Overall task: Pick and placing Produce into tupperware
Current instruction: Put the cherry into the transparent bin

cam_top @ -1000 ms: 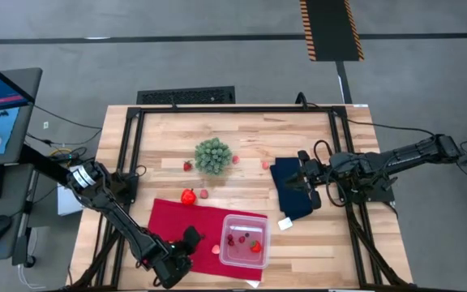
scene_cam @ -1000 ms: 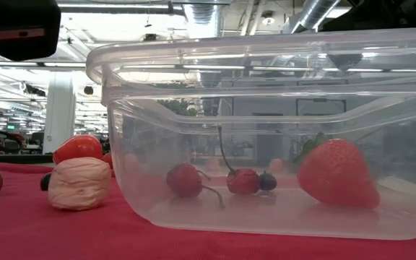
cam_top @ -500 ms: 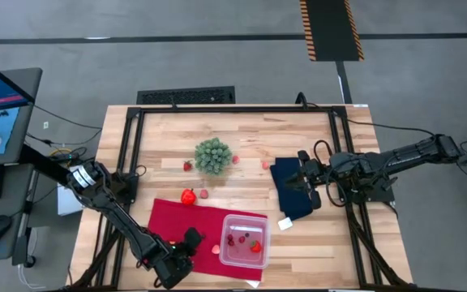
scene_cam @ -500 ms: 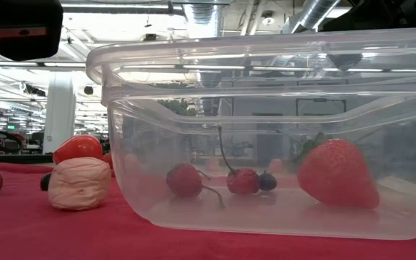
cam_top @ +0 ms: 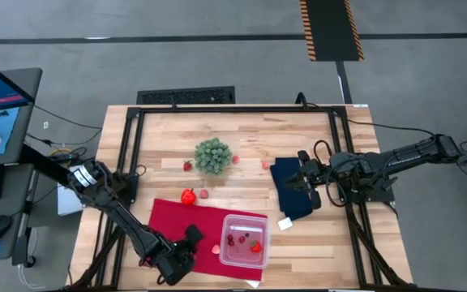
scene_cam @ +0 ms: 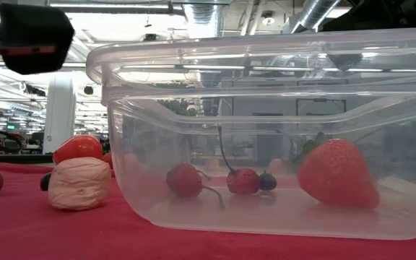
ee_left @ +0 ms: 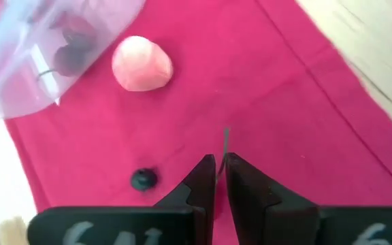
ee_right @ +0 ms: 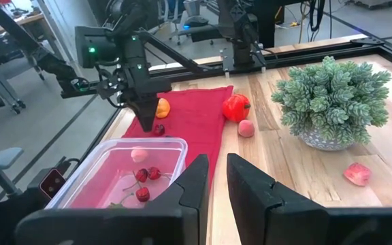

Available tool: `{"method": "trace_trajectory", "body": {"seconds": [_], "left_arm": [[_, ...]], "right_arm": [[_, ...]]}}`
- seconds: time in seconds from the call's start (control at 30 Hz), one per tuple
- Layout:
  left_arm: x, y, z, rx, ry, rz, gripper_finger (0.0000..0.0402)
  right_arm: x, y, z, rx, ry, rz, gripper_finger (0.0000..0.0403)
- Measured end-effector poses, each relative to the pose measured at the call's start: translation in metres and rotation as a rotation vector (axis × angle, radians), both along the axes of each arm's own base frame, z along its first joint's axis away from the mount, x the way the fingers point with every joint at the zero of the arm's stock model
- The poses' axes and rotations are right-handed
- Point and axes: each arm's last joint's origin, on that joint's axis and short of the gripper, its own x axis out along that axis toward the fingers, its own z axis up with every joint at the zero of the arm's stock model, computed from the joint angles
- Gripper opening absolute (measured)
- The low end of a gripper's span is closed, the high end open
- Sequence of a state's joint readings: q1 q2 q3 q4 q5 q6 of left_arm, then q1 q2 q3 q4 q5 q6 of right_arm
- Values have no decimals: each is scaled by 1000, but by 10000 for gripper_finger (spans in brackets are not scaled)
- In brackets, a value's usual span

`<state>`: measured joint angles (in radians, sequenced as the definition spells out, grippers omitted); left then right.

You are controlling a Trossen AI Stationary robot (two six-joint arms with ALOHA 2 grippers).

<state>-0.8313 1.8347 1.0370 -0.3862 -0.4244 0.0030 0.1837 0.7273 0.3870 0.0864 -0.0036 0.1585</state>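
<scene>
We are hovering our left hand (ee_left: pixel 220 178), clenched on a thin stem, over the flat red cloth (cam_top: pixel 173 221) beside the clear square plastic tupperware (cam_top: pixel 242 261), which is holding red cherries (scene_cam: pixel 243 180) and a strawberry (scene_cam: pixel 337 174). Our right hand (ee_right: pixel 216 178) is waiting, nearly closed and empty, over the dark blue cloth (cam_top: pixel 297 203) on the tabletop (cam_top: pixel 250 138).

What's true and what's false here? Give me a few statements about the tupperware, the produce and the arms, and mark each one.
1. A strawberry lies in the tupperware. True.
2. The tupperware stands on bare wood. False: it stands on the red cloth.
3. A pink piece lies on the cloth outside the tupperware. True.
4. The right gripper is above the tupperware. False: it is over the blue cloth, off to the side.
</scene>
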Motion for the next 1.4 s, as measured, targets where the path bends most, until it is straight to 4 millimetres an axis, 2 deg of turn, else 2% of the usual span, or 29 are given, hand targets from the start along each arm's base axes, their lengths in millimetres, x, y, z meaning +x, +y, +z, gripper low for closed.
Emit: {"method": "trace_trajectory", "body": {"seconds": [1.0,1.17,1.4], "left_arm": [[9,6,0,-66,9,63,29],[17,7,3,-180,-3,129,29],[19,10,2,-216,27,179,29]], "right_arm": [[0,0,0,-1,4,0,77],[0,0,0,-1,4,0,77],[0,0,0,-1,4,0,77]]}}
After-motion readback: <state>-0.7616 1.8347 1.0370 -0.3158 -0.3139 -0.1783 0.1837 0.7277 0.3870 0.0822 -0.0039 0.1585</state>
